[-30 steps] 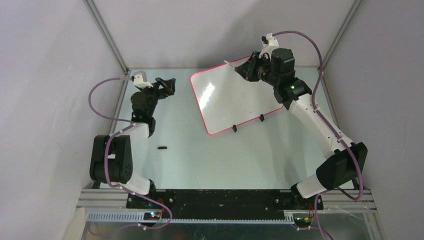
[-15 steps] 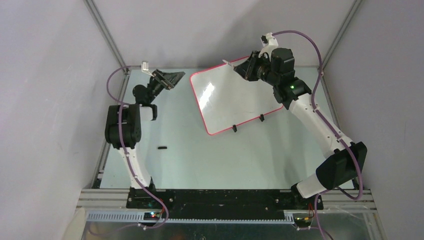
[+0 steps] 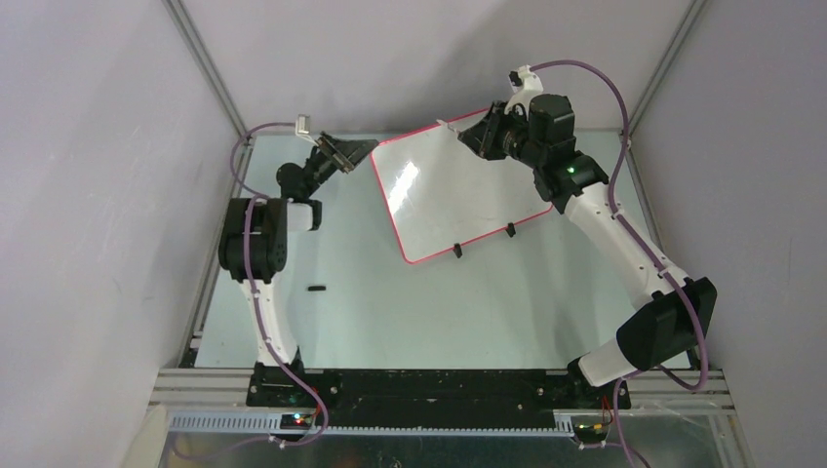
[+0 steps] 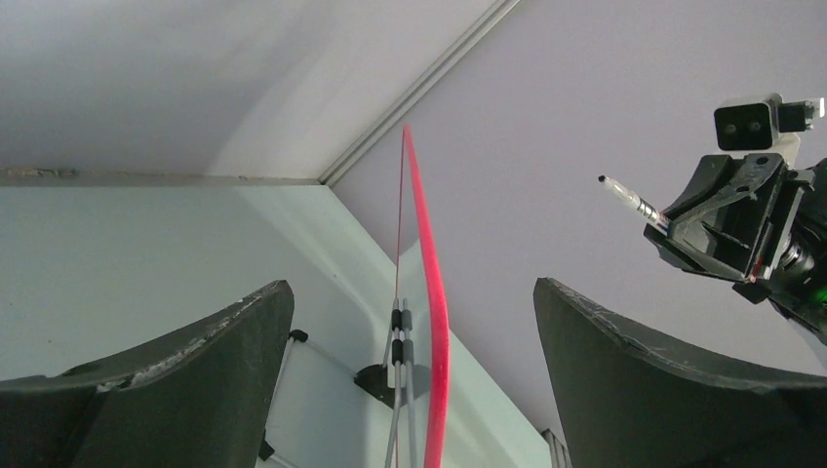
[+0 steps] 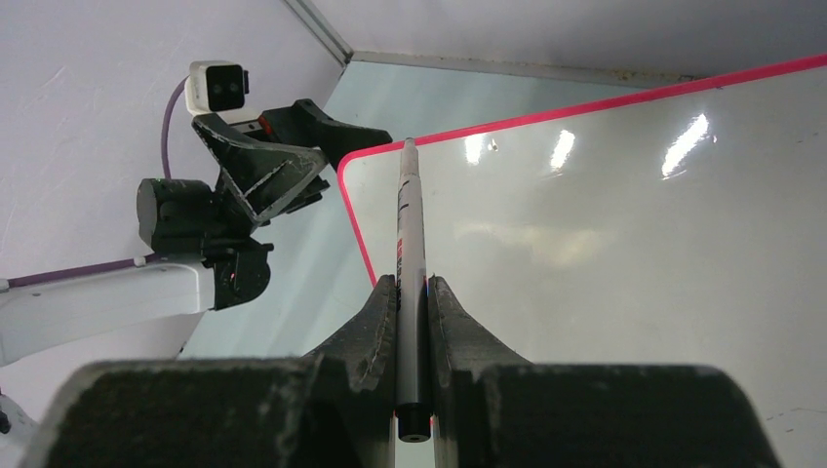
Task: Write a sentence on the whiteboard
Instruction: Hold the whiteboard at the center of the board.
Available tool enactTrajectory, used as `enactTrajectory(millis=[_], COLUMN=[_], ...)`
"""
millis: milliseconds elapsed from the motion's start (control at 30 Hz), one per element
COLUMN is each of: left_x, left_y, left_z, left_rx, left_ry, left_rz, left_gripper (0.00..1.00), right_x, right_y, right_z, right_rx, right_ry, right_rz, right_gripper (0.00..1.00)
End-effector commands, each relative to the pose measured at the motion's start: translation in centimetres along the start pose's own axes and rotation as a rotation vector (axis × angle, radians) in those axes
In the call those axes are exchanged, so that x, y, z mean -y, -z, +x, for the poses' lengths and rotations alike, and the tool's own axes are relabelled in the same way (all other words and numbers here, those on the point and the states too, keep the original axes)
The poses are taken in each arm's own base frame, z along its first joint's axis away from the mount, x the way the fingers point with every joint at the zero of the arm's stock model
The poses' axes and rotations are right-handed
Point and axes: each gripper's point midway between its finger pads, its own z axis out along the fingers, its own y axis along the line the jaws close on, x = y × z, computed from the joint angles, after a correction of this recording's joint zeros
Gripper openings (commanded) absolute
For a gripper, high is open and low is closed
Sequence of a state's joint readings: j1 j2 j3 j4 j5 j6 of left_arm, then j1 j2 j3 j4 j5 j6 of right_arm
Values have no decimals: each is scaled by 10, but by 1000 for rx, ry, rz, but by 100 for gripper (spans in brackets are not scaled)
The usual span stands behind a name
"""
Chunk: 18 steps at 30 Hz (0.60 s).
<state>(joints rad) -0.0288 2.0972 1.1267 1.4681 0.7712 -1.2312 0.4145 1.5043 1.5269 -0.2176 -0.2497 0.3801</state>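
The whiteboard point(image 3: 458, 190) looks light, stiff and slick, so it is best held by its rim point(image 4: 429, 292). The left hand point(image 3: 359, 149) gapes empty; the right hand point(image 5: 413, 292) pinches a marker point(image 5: 410, 214).

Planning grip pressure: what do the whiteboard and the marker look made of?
The whiteboard: glossy white coated panel, judging by sharp light reflections; its red rim looks like plastic. The marker: smooth white barrel, probably plastic, with a faint sheen.
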Motion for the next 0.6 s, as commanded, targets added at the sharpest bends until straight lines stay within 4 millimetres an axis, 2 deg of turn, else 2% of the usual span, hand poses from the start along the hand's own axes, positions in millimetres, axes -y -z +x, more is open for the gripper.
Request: enactTrajectory(millis=[0,33,233,367,467,567], left_x=[11,8,18,20,9,9], left_y=[-6,-6,-13,-15,-17,-15], left_z=[0,4,20,18,19,21], left_rx=[-15,-27,-166,-188,-202,-207], left_ry=[-22,5,14,47,109,121], left_rz=[61,62,144,150,100,100], left_gripper=[99,99,99,99,99,99], right_x=[-14,-14,-13,-13,-14,-14], right_y=[13,13,15,17,18,19], right_z=[-22,-22,-23,-24,-24,-24], right_rx=[62,62,65,68,68,70], right_ry=[29,30,32,31,30,32], right_rz=[-40,-41,-36,-39,-44,-45], right_gripper=[0,0,0,0,0,0])
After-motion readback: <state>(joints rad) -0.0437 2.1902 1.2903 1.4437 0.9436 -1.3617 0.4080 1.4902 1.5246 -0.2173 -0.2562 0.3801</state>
